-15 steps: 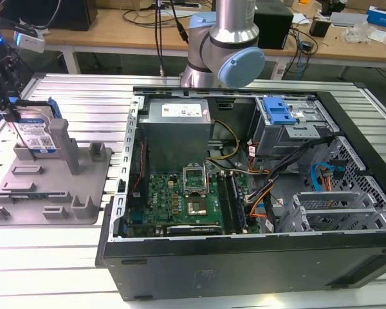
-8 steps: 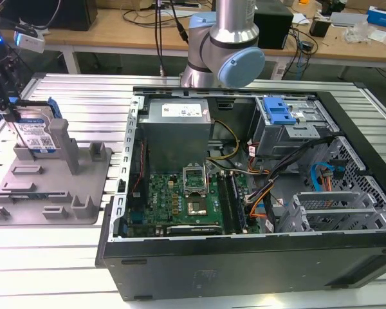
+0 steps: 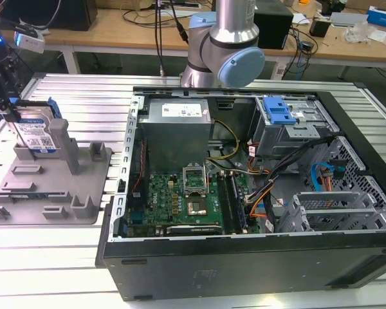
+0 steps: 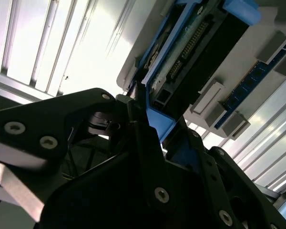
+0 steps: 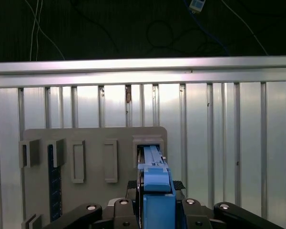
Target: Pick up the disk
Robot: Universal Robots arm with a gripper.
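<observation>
The open computer case (image 3: 244, 193) fills the exterior view's right; the grey fixture (image 3: 51, 187) sits close beside it on the ribbed table (image 3: 83, 96) at that view's left. The disk (image 3: 35, 132) stands on edge in a fixture slot. The gripper (image 5: 155, 205) is clamped on its blue rail. Lifting straight along the slot should avoid binding against the posts.

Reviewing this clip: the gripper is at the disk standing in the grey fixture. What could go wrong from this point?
1. The gripper appears closed on the disk's blue rail end alone; such a narrow hold could slip or let the disk swing.
2. The disk stands on edge between the grey fixture's posts; a lift that is not straight might jam it or drag the fixture.
3. The open computer case sits close beside the fixture, a possible obstacle.
</observation>
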